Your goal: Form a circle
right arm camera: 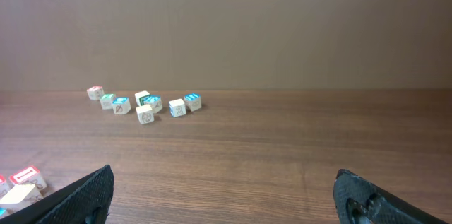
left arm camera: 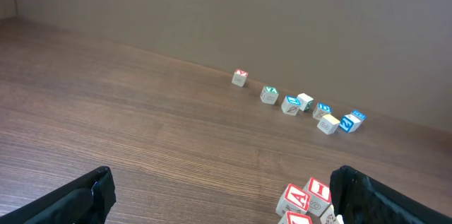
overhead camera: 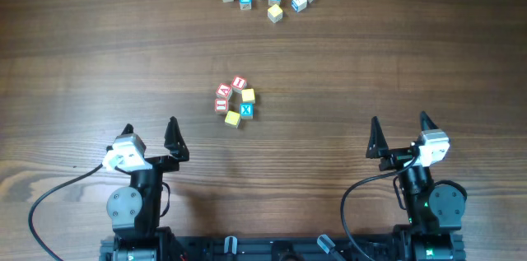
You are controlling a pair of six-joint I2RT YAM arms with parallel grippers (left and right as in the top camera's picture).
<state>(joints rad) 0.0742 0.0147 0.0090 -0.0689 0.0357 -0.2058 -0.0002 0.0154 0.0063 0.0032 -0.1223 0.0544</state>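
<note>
My left arm point(overhead camera: 134, 201) sits folded low over its base, and my left gripper point(overhead camera: 150, 129) points forward with its jaws spread wide, nothing between them. My right arm point(overhead camera: 430, 199) is tucked the same way, my right gripper point(overhead camera: 399, 123) equally wide and empty.

Table point(overhead camera: 370, 63) matt dark wood grain; circle point(overhead camera: 235, 103) painted wooden cubes; tools matt black plastic.
</note>
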